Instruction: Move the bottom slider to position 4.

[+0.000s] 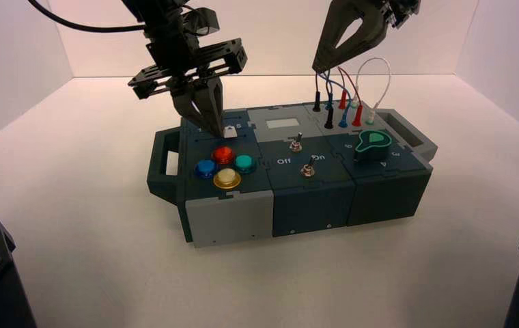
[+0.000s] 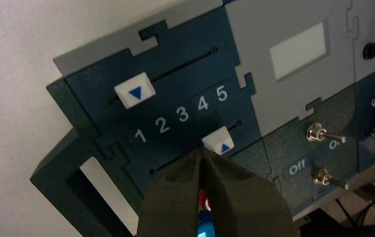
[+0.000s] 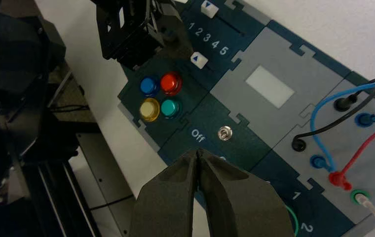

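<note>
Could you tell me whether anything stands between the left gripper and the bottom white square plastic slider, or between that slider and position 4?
Nothing visible does: the left gripper's tips are right by the bottom slider, which already appears lined up with the printed 4.

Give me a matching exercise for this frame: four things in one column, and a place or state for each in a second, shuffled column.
Things
1. Bottom slider
2. Left gripper
3. Yellow push button
4. Right gripper

Places or states
A. Nearest the box's front edge among the four push buttons
B. Level with the printed 4 of the row 1 to 5
C. Raised near the wires at the box's far right
D. Fingers together, right at the bottom slider

Right pairs: 1-B, 2-D, 3-A, 4-C
</note>
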